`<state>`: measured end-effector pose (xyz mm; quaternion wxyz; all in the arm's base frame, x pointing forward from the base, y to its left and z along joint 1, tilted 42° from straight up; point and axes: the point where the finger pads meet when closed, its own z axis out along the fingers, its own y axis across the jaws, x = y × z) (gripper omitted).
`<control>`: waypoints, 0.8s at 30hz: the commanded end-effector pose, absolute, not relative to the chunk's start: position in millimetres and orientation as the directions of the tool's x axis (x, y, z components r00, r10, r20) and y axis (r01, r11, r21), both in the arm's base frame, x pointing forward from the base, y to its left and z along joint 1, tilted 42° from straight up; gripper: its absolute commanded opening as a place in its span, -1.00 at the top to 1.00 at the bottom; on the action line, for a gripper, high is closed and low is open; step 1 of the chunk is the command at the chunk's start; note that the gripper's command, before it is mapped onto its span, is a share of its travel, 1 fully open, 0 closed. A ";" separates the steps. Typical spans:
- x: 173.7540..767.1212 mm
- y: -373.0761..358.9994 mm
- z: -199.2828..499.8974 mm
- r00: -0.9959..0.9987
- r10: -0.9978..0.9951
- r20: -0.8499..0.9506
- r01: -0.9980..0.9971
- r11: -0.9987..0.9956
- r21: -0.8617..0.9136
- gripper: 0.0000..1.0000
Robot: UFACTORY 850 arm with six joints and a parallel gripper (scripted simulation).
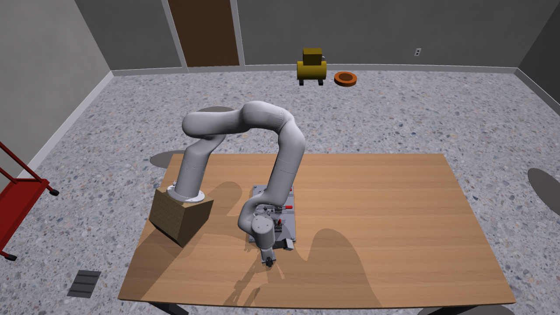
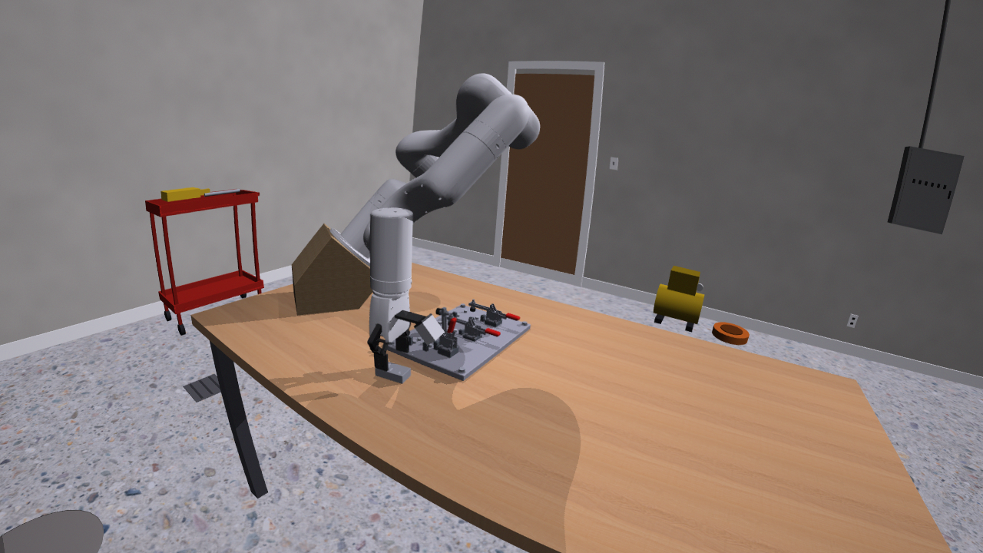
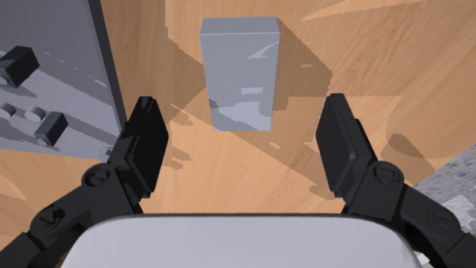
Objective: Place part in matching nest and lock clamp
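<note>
The gripper [image 1: 268, 261] [image 2: 392, 349] [image 3: 240, 115] was held with fingers spread, the part [image 1: 273, 258] [image 2: 394, 373] [image 3: 239, 80] at twelve o'clock in the wrist view, likely so its long sides could be pinched.

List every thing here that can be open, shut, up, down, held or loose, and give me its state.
Gripper: open, nothing held.
Grey part: loose on the table beside the fixture.
Nearest clamp's red handle: up.
Middle clamp's red handle: down, lying outward.
Far clamp's red handle: down, lying outward.
Door: shut.
</note>
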<state>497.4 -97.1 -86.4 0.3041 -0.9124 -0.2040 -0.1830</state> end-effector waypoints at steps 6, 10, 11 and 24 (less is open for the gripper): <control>497.9 -97.7 -86.1 0.849 0.261 0.459 0.484 -0.732 -0.479 -1.00; 498.1 -97.1 -86.8 0.849 0.261 0.459 0.484 -0.732 -0.479 -1.00; 498.1 -97.1 -86.8 0.849 0.261 0.459 0.484 -0.732 -0.479 -1.00; 502.1 -85.2 -100.9 0.849 0.261 0.459 0.484 -0.732 -0.479 -1.00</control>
